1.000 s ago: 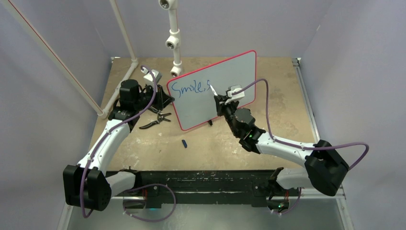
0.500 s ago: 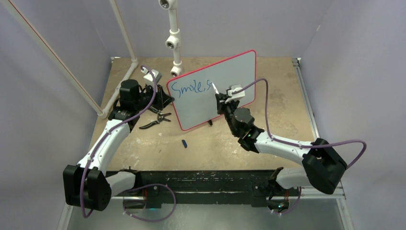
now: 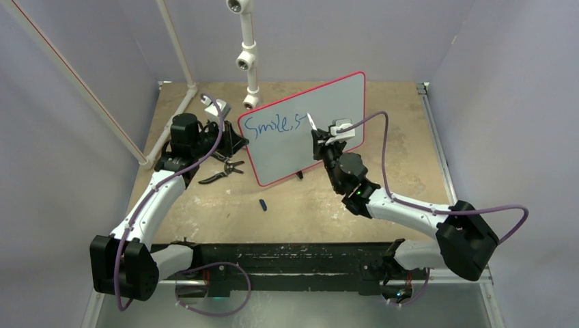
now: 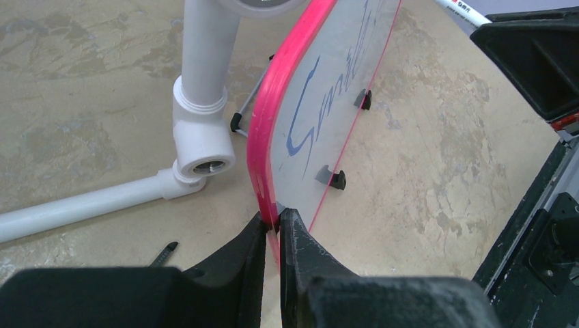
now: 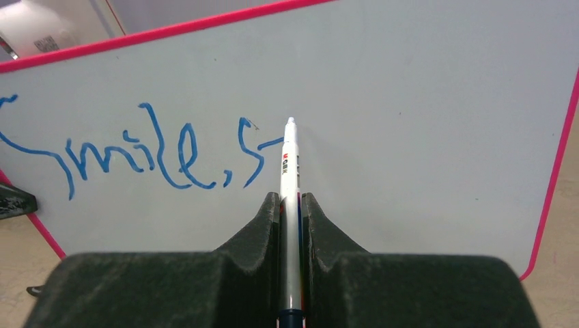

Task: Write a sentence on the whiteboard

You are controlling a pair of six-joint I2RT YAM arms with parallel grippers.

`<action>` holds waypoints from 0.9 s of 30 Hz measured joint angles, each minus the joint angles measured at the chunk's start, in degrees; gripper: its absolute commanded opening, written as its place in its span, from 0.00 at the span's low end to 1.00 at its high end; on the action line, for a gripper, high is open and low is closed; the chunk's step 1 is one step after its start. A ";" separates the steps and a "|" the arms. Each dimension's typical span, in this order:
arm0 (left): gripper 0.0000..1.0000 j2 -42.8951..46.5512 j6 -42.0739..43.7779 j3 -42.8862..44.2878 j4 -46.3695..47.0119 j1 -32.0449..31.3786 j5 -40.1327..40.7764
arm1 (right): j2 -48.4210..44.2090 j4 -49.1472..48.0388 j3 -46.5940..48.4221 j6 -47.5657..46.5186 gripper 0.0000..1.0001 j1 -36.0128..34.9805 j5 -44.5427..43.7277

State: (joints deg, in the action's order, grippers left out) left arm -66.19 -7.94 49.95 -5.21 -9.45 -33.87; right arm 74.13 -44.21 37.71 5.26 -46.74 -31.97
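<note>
The whiteboard (image 3: 328, 102), pale with a red frame, stands tilted on the table. It carries blue writing (image 3: 273, 126) reading "Smile, s" and a short stroke, also seen in the right wrist view (image 5: 136, 154). My left gripper (image 4: 273, 222) is shut on the board's red left edge (image 4: 273, 123). My right gripper (image 5: 290, 201) is shut on a white marker (image 5: 289, 171). The marker's tip touches the board at the end of the last stroke, and it shows in the top view (image 3: 312, 121).
A white pipe stand (image 3: 247, 58) rises behind the board, its elbow (image 4: 201, 130) close to the board's left edge. Black pliers (image 3: 222, 172) lie left of the board. A small blue cap (image 3: 263, 203) lies in front of it.
My right gripper has moved the marker slightly right along the board. The "s" after the comma is now finished and a short stroke extends from it. The left arm holds still.
</note>
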 measured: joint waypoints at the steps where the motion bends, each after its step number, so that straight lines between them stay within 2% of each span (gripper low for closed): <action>1: 0.00 -0.02 0.00 0.00 0.00 0.00 0.02 | -0.39 -0.02 0.00 -0.07 0.00 0.00 0.02; 13: 0.00 0.00 0.00 0.00 0.00 0.00 0.00 | 0.92 0.04 3.63 -1.29 0.00 0.07 2.10; 27: 0.00 0.00 0.00 0.00 0.00 -0.07 0.07 | 2.19 0.48 2.99 0.44 0.00 0.15 2.08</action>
State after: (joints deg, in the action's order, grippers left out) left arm -66.19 -7.94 49.95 -5.21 -9.52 -33.80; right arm 76.31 -43.72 40.71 5.69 -46.59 -29.89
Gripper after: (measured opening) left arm 0.097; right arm 0.115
